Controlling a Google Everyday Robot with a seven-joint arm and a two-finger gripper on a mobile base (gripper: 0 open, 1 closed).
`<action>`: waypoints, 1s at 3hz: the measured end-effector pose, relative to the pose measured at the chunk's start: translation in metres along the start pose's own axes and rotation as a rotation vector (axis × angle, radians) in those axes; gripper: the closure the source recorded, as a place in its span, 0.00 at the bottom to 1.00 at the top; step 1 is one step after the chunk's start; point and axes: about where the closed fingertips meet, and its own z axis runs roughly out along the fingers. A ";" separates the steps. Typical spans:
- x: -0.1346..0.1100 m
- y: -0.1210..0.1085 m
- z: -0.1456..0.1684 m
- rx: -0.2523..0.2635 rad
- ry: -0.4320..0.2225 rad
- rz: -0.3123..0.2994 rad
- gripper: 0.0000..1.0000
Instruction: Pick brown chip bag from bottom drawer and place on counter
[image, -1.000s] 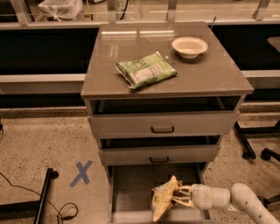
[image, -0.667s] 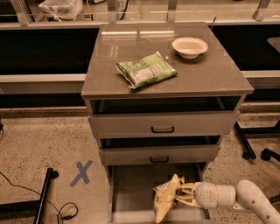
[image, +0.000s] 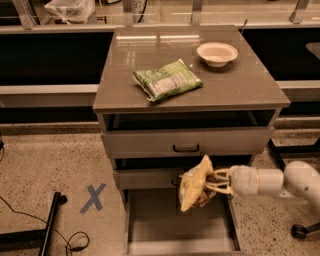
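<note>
The brown chip bag hangs in the air above the open bottom drawer, in front of the middle drawer. It shows its pale yellow side and a dark brown edge. My gripper reaches in from the right on a white arm and is shut on the bag's right side. The counter is the glossy grey-brown top of the cabinet, well above the bag.
A green and white snack bag lies on the counter's front middle. A white bowl stands at its back right. A blue X marks the floor at left. A black stand and cable lie at lower left.
The gripper has lifted the brown chip bag up off the bottom drawer's floor. It now hangs at the height of the middle drawer's front.
</note>
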 end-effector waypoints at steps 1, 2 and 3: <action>-0.033 -0.053 -0.024 0.017 0.034 0.061 1.00; -0.060 -0.098 -0.071 0.068 0.071 0.139 1.00; -0.089 -0.134 -0.099 0.091 0.134 0.190 1.00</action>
